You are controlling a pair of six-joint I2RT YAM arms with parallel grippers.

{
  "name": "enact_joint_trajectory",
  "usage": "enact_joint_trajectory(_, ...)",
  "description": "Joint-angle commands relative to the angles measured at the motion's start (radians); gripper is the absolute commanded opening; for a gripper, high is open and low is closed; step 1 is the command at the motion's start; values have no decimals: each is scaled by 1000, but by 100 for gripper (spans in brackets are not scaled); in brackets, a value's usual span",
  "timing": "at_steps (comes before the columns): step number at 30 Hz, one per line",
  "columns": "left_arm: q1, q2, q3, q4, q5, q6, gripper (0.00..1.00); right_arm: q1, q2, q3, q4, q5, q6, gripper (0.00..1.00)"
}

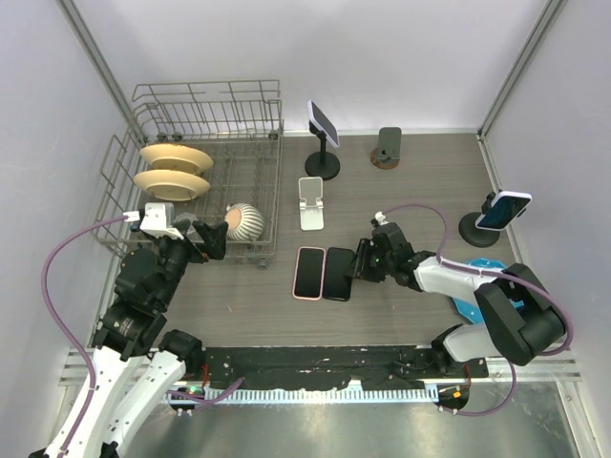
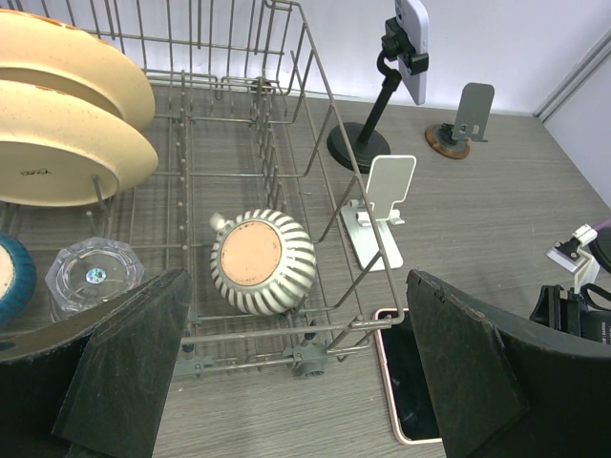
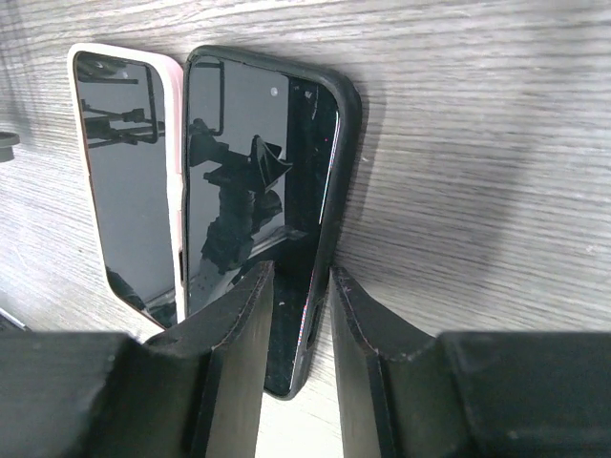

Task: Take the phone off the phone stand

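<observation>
Two phones lie flat side by side on the table: a pink-cased phone [image 1: 307, 272] [image 3: 124, 172] and a black-cased phone [image 1: 339, 274] [image 3: 253, 143]. My right gripper [image 1: 361, 260] [image 3: 301, 286] is low at the black phone's near end, its narrow jaws part open over that phone's right edge. A white phone stand [image 1: 310, 202] [image 2: 387, 196] behind them is empty. One phone [image 1: 323, 122] [image 2: 412, 38] sits on a black pole stand at the back. Another phone [image 1: 503, 210] sits on a stand at the right. My left gripper [image 1: 212, 239] [image 2: 296, 382] is open over the dish rack's front corner, holding nothing.
A wire dish rack [image 1: 205, 100] at the left holds two cream plates [image 1: 172, 170] and a striped bowl [image 1: 245, 221] [image 2: 258, 260]. A small grey stand [image 1: 388, 145] on a wooden base is at the back. A blue object [image 1: 477, 267] lies under my right arm.
</observation>
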Motion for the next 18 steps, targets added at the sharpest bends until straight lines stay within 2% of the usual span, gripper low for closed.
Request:
enact_joint_trajectory(1,6,4,7,29,16,-10,100,7,35,-1,31,-41,-22,36)
enact_joint_trajectory(5,6,5,7,31,19,-10,100,5,40,11,12,-16,-54,36)
enact_joint_trajectory(18,7,7,9,31,22,-12,100,42,143,103,17,-93,-151,36)
